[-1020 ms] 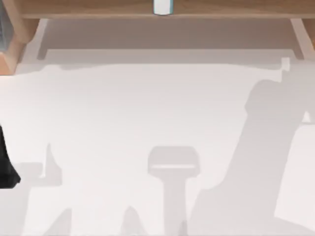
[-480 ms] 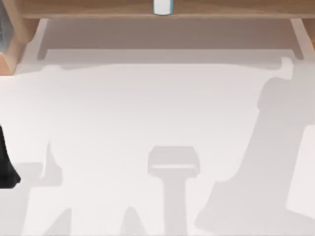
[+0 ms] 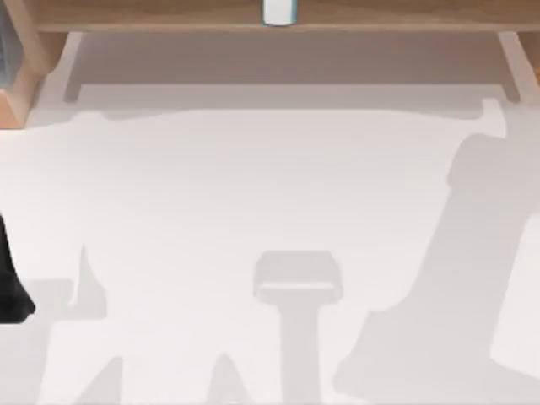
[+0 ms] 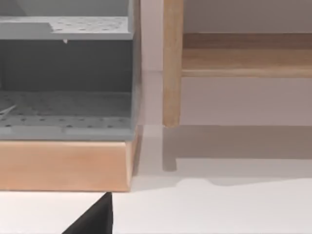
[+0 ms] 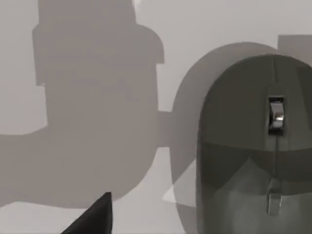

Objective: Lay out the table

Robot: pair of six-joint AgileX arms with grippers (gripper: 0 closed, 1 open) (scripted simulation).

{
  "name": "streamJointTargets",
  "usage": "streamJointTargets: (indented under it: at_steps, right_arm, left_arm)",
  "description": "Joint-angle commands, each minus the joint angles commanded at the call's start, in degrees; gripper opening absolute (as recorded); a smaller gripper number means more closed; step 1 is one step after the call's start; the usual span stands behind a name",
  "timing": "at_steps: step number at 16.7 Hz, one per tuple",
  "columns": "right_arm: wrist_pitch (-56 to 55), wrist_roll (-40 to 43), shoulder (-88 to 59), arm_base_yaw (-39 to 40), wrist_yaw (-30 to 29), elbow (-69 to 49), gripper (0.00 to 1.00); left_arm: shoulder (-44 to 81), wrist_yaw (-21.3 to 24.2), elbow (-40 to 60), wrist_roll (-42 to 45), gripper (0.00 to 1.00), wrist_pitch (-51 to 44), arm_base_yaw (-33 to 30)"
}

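White table (image 3: 253, 186) spans the top view, bare surface with arm shadows across it. Right wrist view: grey computer mouse (image 5: 253, 146) with a scroll wheel (image 5: 276, 115), lying flat on the table just below that camera. Left wrist view: a grey perforated rack (image 4: 66, 78) on a wooden base (image 4: 63, 165), beside a wooden post (image 4: 172, 63). Can't tell finger state on either arm. Judging: right arm is in approach on the mouse; next needs a centred descent, then a pinch across its sides.
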State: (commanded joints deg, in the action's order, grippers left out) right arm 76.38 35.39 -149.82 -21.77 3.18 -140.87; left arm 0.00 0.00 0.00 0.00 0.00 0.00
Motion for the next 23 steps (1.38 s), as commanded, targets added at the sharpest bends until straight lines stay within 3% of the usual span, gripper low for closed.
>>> streamJointTargets:
  at_steps: [12,23]
  right_arm:
    - [-3.80,-0.12,-0.86,0.04,-0.05,2.93,1.00]
    - [-3.80,-0.12,-0.86,0.04,-0.05,2.93,0.17]
  left_arm:
    - [0.00,0.00,0.00,0.00,1.00,0.00,0.00]
    - [0.00,0.00,0.00,0.00,1.00,0.00,0.00]
